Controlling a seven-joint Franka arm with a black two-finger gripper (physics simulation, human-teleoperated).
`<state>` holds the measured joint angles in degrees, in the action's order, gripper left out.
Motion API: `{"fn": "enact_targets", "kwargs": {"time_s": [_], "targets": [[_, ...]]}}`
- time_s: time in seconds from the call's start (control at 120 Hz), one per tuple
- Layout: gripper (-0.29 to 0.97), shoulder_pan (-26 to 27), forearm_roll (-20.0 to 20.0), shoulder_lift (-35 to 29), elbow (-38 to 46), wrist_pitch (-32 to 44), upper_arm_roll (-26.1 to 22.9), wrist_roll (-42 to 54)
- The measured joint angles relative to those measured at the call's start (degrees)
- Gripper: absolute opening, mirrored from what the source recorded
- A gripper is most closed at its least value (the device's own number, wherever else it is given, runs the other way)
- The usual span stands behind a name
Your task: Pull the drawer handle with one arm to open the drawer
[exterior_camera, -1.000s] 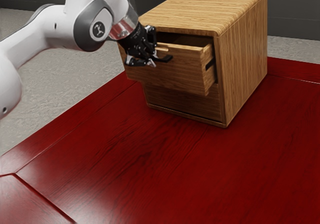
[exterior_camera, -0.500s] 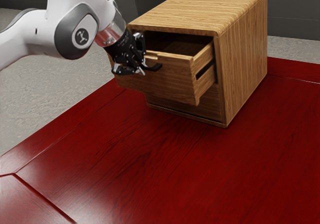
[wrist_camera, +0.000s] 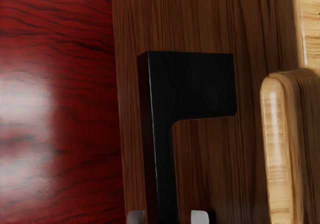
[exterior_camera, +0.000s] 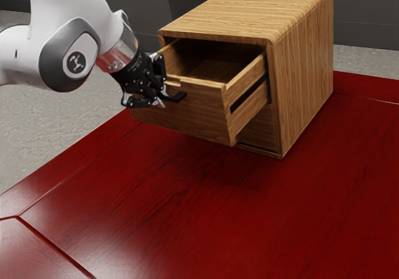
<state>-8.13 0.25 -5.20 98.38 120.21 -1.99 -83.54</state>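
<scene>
Drawer (exterior_camera: pixel 187 114) is coming out. Over the last second it has slid from partly open to about half out of the cabinet (exterior_camera: pixel 299 73), toward the exterior view's left, and you can now see down into its open top. The arm has backed off with it by the same amount, so nothing is slipping.

Gripper (exterior_camera: pixel 168 91) is clamped on the drawer handle (exterior_camera: pixel 174 83), one finger on each side of the black bar. In the wrist view the black handle stands on the drawer front with a fingertip on either side of it, and the red table (wrist_camera: pixel 55 109) shows past the drawer's edge.

My read is that the pull is working and about half of the travel is done. Keep your pull straight along the slide axis – the drawer box still sits square in its opening, and any sideways drag could bind it or cost you the handle.
</scene>
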Motion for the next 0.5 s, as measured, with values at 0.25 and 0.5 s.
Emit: {"fn": "enact_targets", "kwargs": {"time_s": [0.25,0.5], "targets": [[-0.10,0.2,0.1,-3.5,3.5,0.3,0.5,-0.1],[-0.10,-0.1,0.1,-6.7,6.8,0.4,0.5,-0.1]]}}
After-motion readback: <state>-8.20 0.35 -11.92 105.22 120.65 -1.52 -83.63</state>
